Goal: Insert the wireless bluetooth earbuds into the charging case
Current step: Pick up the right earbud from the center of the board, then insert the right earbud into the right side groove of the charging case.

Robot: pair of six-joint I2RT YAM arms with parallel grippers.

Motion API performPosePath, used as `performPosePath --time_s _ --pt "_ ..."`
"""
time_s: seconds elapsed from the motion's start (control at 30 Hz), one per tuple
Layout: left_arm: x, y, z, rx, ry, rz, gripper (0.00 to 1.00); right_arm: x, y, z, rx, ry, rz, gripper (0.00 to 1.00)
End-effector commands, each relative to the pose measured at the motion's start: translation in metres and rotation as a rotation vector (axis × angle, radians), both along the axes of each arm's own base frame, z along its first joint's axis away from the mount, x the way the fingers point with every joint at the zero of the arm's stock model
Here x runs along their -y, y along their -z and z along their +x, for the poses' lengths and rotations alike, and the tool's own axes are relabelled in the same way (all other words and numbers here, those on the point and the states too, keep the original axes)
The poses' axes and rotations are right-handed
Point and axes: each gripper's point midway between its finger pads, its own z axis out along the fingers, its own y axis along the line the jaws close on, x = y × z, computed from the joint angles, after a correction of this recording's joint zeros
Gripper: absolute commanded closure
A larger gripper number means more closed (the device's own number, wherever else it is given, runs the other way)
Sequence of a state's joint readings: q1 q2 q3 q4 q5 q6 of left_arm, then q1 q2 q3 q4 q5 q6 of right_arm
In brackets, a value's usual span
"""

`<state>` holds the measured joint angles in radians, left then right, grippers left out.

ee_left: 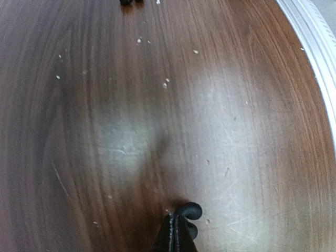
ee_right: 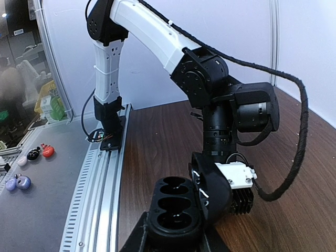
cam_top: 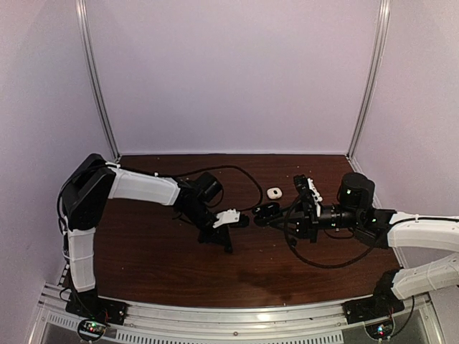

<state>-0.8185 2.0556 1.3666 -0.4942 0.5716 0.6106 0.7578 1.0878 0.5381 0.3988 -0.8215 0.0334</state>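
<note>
In the left wrist view my left gripper is shut on a small black rounded earbud, which pokes out to the right of the fingertips just above the wooden table. From above, that gripper points down at the table's middle, and the earbud is too small to make out. My right gripper is shut on the black charging case. Its lid is swung open and two dark cavities face up. From above, the case hangs just right of the left gripper.
A small white case lies on the table behind the black one. Black cables loop around both wrists. An aluminium rail runs along the near edge. A few small coloured objects sit on the grey surface beyond the rail.
</note>
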Motion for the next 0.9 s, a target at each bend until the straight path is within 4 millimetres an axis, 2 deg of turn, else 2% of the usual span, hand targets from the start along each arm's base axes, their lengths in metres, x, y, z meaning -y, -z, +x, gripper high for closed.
performPosePath --time_s 0.0,0.23,0.33,0.43,0.5,0.57,0.67,0.73,0.87 --pt "-0.011 -0.009 -0.004 -0.028 -0.061 -0.005 1.00 -0.001 -0.022 0.003 0.036 0.015 0.045 1.00" --pt "-0.009 -0.032 0.008 0.004 -0.112 -0.069 1.00 0.001 -0.024 0.003 0.040 0.026 0.052 1.00" --pt "-0.010 -0.052 0.018 0.014 -0.164 -0.121 1.00 0.004 -0.026 0.004 0.057 0.046 0.060 1.00" --pt "-0.013 -0.095 0.027 0.060 -0.214 -0.225 1.00 0.007 -0.028 0.003 0.083 0.054 0.076 1.00" --pt "-0.014 -0.133 0.031 0.112 -0.248 -0.295 1.00 0.007 -0.030 0.002 0.101 0.050 0.083 1.00" --pt "-0.018 -0.179 0.031 0.168 -0.286 -0.380 1.00 0.007 -0.032 0.002 0.124 0.046 0.091 1.00" --pt "-0.023 -0.229 0.024 0.212 -0.325 -0.488 1.00 0.007 -0.037 0.000 0.175 0.043 0.116 1.00" --pt "-0.023 -0.256 0.012 0.254 -0.326 -0.551 1.00 0.007 -0.040 0.002 0.217 0.054 0.129 1.00" --pt "-0.018 -0.286 -0.014 0.316 -0.302 -0.613 1.00 0.006 -0.044 0.008 0.272 0.074 0.126 1.00"
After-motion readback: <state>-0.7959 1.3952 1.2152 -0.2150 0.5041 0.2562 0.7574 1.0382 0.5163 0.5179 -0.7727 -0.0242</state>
